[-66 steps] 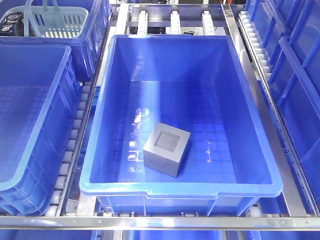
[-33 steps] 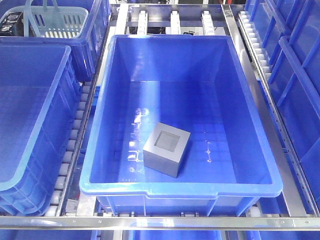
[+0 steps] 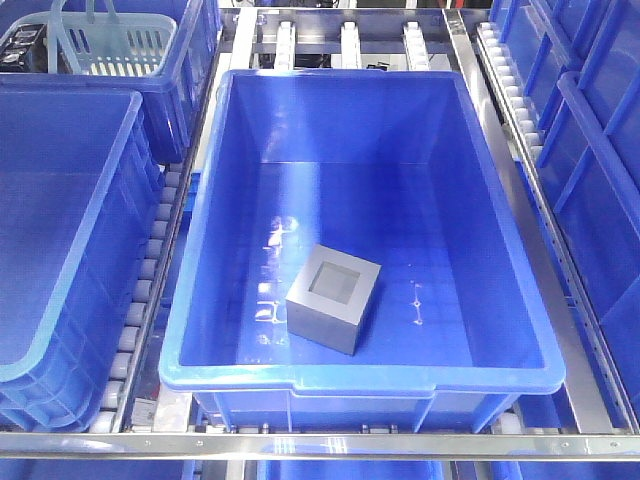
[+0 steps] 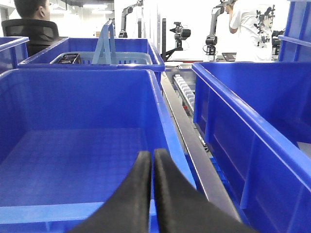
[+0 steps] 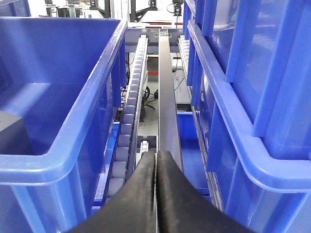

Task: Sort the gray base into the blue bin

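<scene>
The gray base (image 3: 334, 298) rests on the floor of the blue bin (image 3: 350, 85) in the front view, toward the near left, with its square recess facing up. A gray corner of it shows inside the bin in the right wrist view (image 5: 10, 133). Neither gripper shows in the front view. My left gripper (image 4: 152, 156) is shut and empty, above the near rim of the left blue bin (image 4: 160, 116). My right gripper (image 5: 156, 156) is shut and empty, over the roller rail beside the bin's right wall (image 5: 92, 107).
A second blue bin (image 3: 60, 230) stands at the left, and more blue bins (image 3: 590, 130) at the right. A pale slotted basket (image 3: 115, 45) sits in the bin at the back left. Roller rails (image 3: 150, 260) and metal bars (image 3: 540, 240) run between the bins.
</scene>
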